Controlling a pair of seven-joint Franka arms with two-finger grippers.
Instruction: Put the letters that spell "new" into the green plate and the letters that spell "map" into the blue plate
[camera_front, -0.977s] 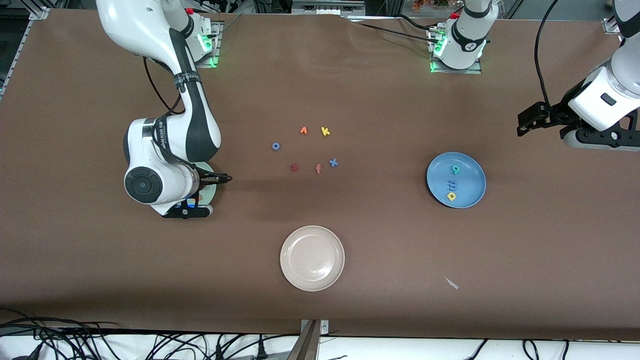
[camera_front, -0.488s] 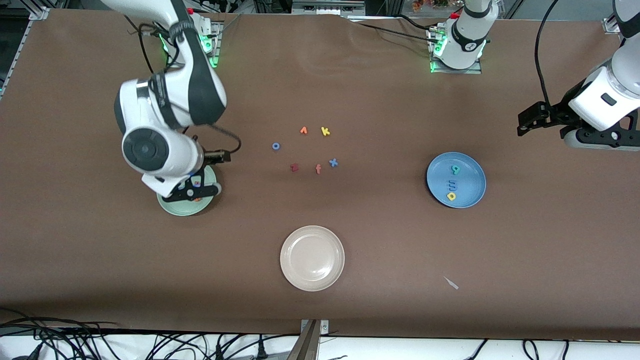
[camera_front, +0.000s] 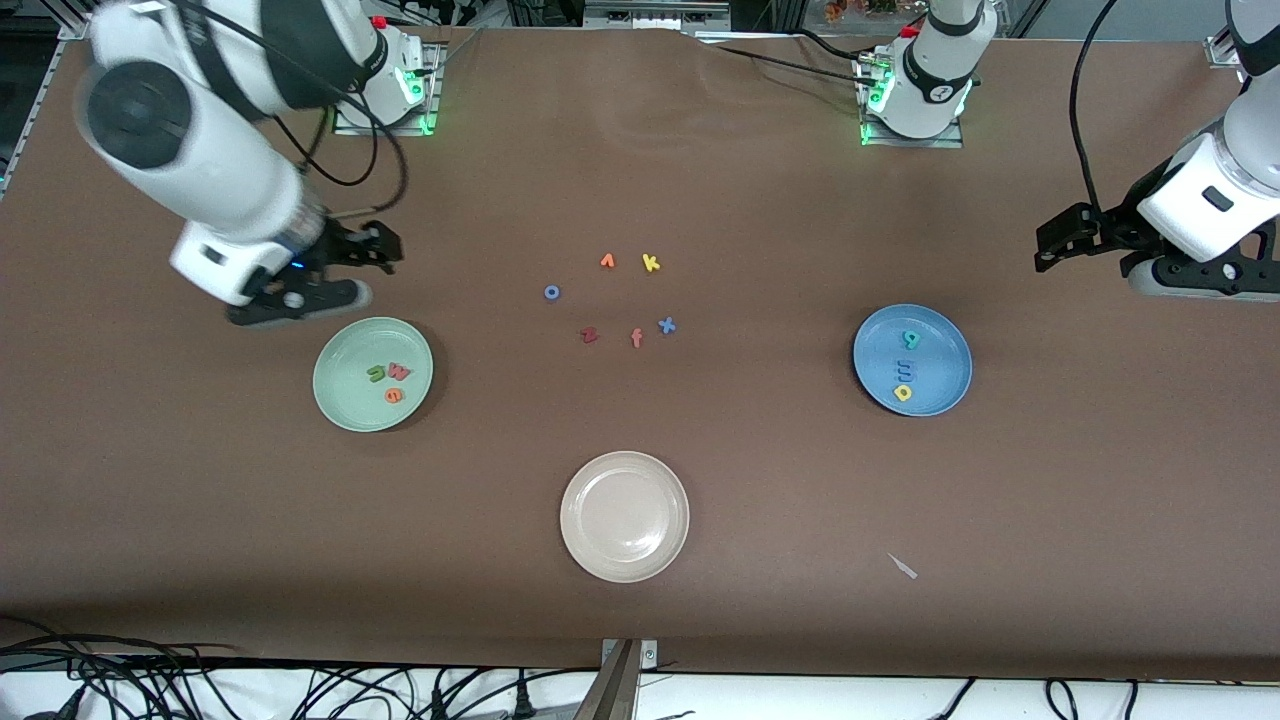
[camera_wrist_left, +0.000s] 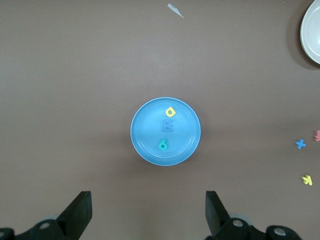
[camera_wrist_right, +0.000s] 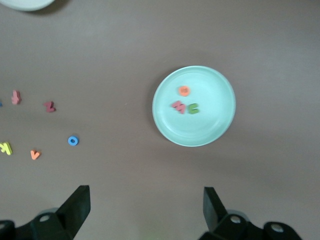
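1. Green plate (camera_front: 335, 385) sits at the right arm's end of the bench (camera_front: 760, 480). In it: olive n (camera_front: 376, 373), pink w (camera_front: 399, 371) just beside it, orange e (camera_front: 394, 395) nearer the front camera than both.
2. Blue plate (camera_front: 945, 350) sits at the left arm's end. In it, in a row: teal p (camera_front: 910, 340), blue m (camera_front: 907, 367), yellow a (camera_front: 903, 393), the a nearest the front camera.
3. Right gripper (camera_front: 350, 262) hangs in the air by the green plate's rim, jaws apart, empty. None of the letters is between the jaws.
4. Left gripper (camera_front: 1085, 240) waits up in the air at the left arm's end of the bench, clear of the blue plate, jaws apart, empty.
5. Cream plate (camera_front: 625, 516) lies between the two, nearer the front camera.
6. Loose letters on the bench mid-way: blue o (camera_front: 551, 292), orange wedge (camera_front: 607, 261), yellow k (camera_front: 651, 263), red z (camera_front: 588, 335), salmon f (camera_front: 636, 338), blue x (camera_front: 666, 325).
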